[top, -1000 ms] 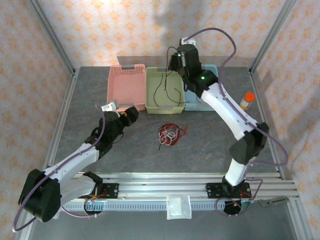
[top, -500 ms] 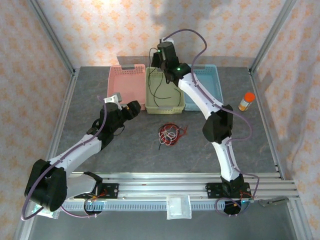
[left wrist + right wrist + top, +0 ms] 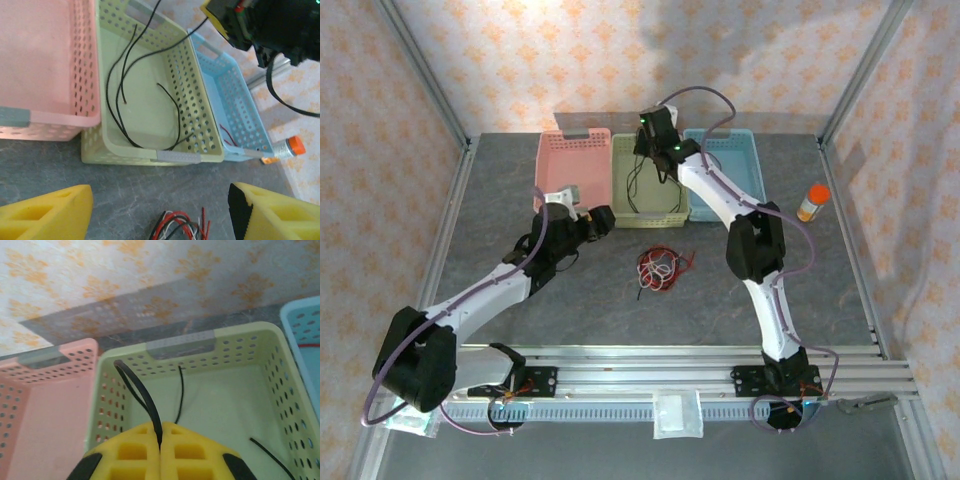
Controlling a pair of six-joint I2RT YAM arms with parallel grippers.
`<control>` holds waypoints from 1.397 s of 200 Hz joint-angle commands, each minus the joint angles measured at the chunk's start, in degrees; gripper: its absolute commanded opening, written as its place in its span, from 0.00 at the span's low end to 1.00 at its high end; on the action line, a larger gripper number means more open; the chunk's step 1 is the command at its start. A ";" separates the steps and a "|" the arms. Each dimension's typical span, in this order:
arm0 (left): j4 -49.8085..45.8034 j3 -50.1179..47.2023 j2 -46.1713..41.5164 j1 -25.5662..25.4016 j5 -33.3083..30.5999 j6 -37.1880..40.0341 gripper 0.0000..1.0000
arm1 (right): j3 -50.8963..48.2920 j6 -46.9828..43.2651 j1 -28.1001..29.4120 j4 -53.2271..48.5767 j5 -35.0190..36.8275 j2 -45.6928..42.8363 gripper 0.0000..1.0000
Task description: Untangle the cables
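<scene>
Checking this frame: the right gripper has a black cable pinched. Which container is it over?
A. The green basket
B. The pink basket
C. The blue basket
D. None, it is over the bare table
A: in the right wrist view the right gripper is shut on a black cable, with the green basket directly below and in front of its fingers.

left arm [image 3: 485, 300], right arm [image 3: 720, 195]: white link shells, black joint housings | wiring: purplish-grey cable [image 3: 695, 92] looped along each arm | indicator: green light [image 3: 671, 148] near right wrist | left gripper [image 3: 160, 210], right gripper [image 3: 160, 437]: yellow pocketed fingers, black side patches
</scene>
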 commanded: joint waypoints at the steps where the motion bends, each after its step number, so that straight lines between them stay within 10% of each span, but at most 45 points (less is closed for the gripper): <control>1: -1.25 1.79 1.59 -1.66 -1.94 1.33 0.73 | -1.49 0.42 0.17 -0.13 4.54 1.17 0.00; 135: -1.37 6.77 13.50 -6.31 -1.56 0.58 0.72 | -0.54 4.31 -4.97 -6.09 -7.81 9.26 0.00; 231: -1.14 5.69 14.61 -7.01 -1.28 -0.21 0.72 | 0.38 1.15 -4.88 -6.77 -6.36 3.33 0.37; 279: -6.55 9.20 14.30 -9.39 -3.43 3.35 0.72 | -8.58 -0.96 -3.54 -4.16 -7.52 -8.51 0.39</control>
